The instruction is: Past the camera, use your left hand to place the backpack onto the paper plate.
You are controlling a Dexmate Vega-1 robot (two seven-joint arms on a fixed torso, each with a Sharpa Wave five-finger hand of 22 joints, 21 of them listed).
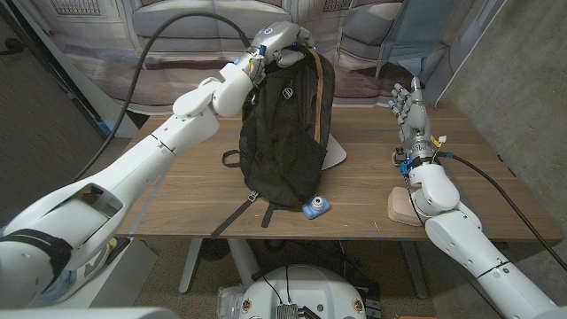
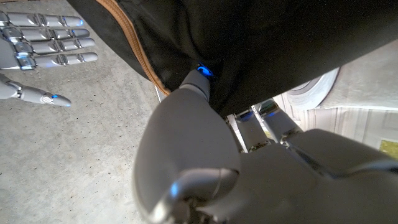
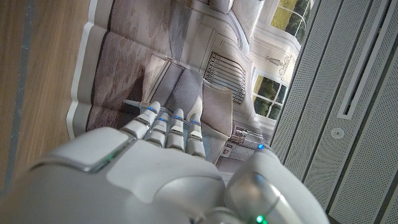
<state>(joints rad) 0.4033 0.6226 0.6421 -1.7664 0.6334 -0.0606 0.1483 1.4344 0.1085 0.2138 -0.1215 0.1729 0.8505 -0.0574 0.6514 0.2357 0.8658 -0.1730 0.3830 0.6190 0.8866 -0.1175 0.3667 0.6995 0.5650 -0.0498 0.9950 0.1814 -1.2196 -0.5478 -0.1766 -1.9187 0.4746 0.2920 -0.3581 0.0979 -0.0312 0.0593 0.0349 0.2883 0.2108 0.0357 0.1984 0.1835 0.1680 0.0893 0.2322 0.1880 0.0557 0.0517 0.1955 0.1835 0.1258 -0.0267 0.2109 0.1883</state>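
My left hand (image 1: pixel 278 41) grips the top of the black backpack (image 1: pixel 282 133) and holds it upright over the middle of the table. The pack's bottom hangs at or just above the wood, and one strap (image 1: pixel 232 217) trails toward the front edge. The white paper plate (image 1: pixel 336 158) peeks out from behind the pack's right side. A small blue camera (image 1: pixel 314 207) lies on the table in front of the pack. In the left wrist view my left hand (image 2: pixel 205 155) is buried in the black fabric (image 2: pixel 267 37), with the printed backdrop beyond. My right hand (image 1: pixel 409 111) stands open at the right.
A tan wooden block (image 1: pixel 405 206) lies by my right forearm near the front right edge. The wooden table (image 1: pixel 186 190) shows bare wood left of the pack. A printed backdrop hangs behind the table's far edge. My right hand (image 3: pixel 155 168) has straight fingers.
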